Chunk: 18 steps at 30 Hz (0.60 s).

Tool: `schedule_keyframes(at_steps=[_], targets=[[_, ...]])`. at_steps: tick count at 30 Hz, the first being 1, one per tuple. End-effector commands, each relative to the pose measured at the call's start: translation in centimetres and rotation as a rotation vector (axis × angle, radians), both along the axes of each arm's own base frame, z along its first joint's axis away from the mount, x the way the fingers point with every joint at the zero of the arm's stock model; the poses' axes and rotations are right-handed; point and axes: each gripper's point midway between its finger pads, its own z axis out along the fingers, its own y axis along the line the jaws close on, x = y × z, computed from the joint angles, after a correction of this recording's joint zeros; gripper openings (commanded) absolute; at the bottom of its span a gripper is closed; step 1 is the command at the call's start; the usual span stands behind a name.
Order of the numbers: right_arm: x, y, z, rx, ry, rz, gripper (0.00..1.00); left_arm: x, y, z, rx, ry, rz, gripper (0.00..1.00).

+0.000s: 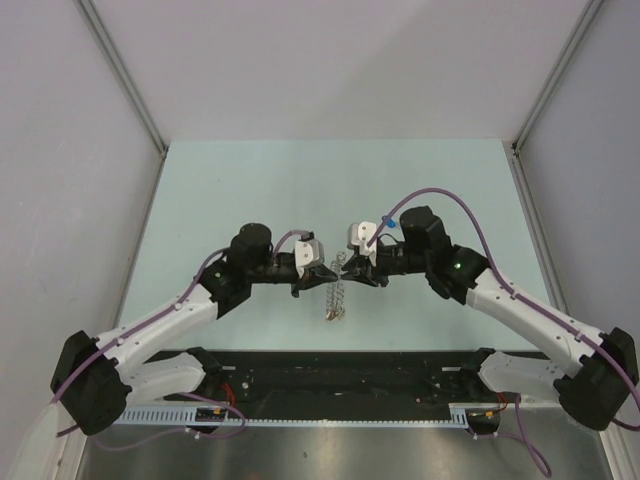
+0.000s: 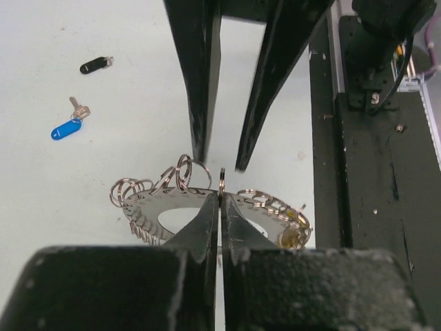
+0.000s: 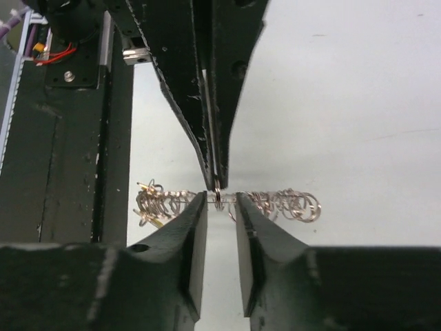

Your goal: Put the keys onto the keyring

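- My left pincer (image 2: 220, 200) is clamping shut on one small loop of the keyring (image 2: 158, 207).
- The keyring is spreading to both sides of that grip.
- My right pincer (image 3: 220, 203) is standing narrowly apart, fingers flanking the same loop.
- The black key (image 2: 94, 65) and blue key (image 2: 67, 128) are lying on the worktop (image 2: 138, 41), well apart from the keyring.

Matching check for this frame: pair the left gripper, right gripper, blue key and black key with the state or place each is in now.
1 left gripper
2 right gripper
3 blue key
4 black key

A loose on the table, farther from the keyring
B fingers apart
C shut on one keyring loop
D loose on the table, nearer the keyring

Pairs: 1-C; 2-B; 3-D; 4-A
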Motion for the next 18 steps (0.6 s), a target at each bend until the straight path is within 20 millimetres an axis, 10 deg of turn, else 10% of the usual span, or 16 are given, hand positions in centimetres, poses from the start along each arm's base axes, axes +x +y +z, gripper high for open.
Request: schedule_keyframes(at_steps=[1, 8, 18], targets=[[1.4, -1.5, 3.8, 0.137, -0.084, -0.126, 0.3, 0.4, -0.5, 4.4, -0.195, -0.062, 0.058, 0.01], [1.8, -3.9, 6.4, 0.318, -0.116, -0.187, 0.37, 0.6, 0.4, 6.8, -0.348, -0.078, 0.113, 0.0], [0.8, -2.0, 6.1, 0.411, -0.084, -0.027, 0.34, 0.4, 1.5, 8.7, -0.472, -0.027, 0.115, 0.0]])
